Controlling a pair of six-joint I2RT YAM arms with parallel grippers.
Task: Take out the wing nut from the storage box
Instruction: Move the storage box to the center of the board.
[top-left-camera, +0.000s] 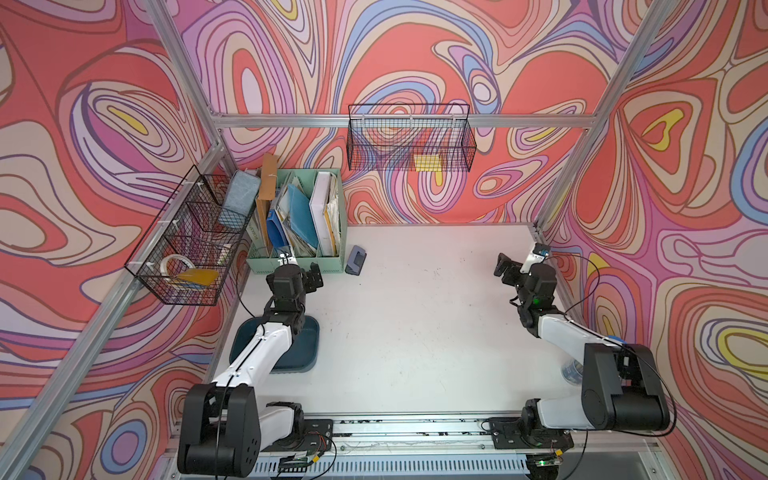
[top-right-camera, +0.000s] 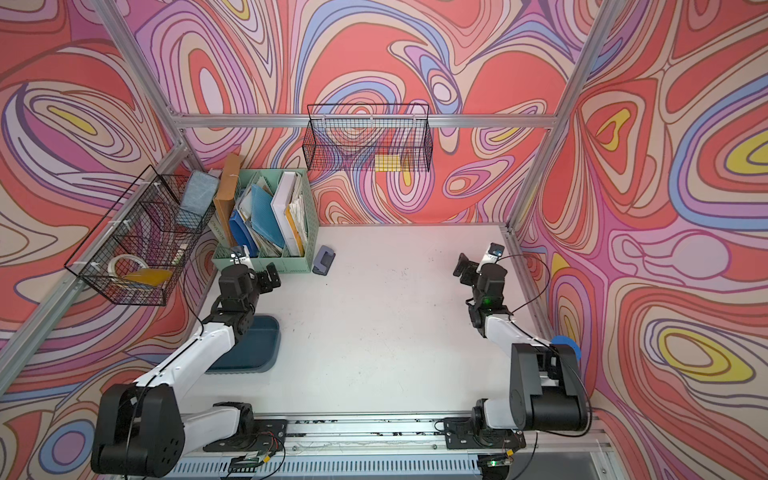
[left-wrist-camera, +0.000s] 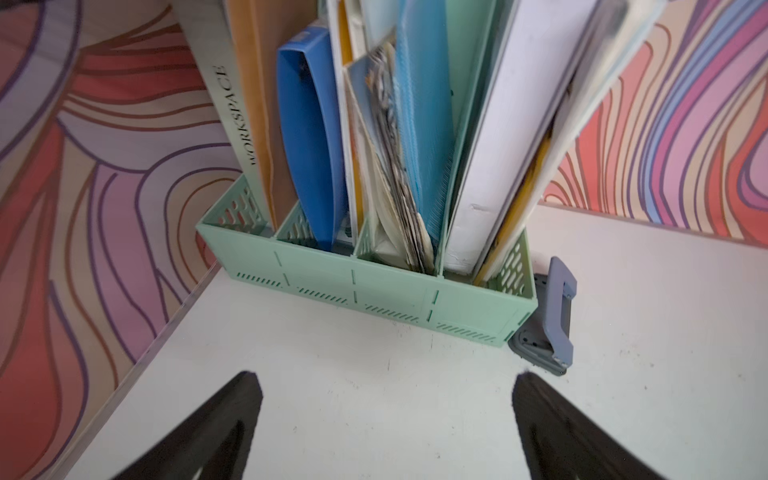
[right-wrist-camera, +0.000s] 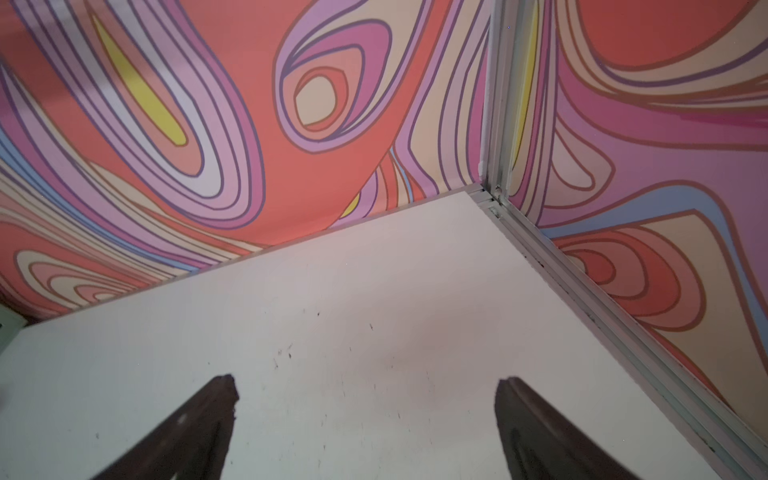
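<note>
The storage box (top-left-camera: 305, 343) (top-right-camera: 257, 345) is a dark teal tub on the white table's left side, and my left arm covers much of it in both top views. The wing nut does not show in any view. My left gripper (top-left-camera: 314, 276) (top-right-camera: 271, 277) (left-wrist-camera: 384, 378) hangs open beyond the box, over bare table in front of the green organiser, with nothing between its fingers. My right gripper (top-left-camera: 504, 266) (top-right-camera: 462, 266) (right-wrist-camera: 365, 380) is open too, empty, near the table's far right corner.
A mint-green file organiser (top-left-camera: 297, 266) (left-wrist-camera: 365, 282) full of folders stands at the back left, with a grey hole punch (top-left-camera: 355, 259) (left-wrist-camera: 557, 316) beside it. Black wire baskets hang on the left wall (top-left-camera: 187, 245) and the back wall (top-left-camera: 409, 137). A clear container (top-left-camera: 573, 370) sits by the right arm.
</note>
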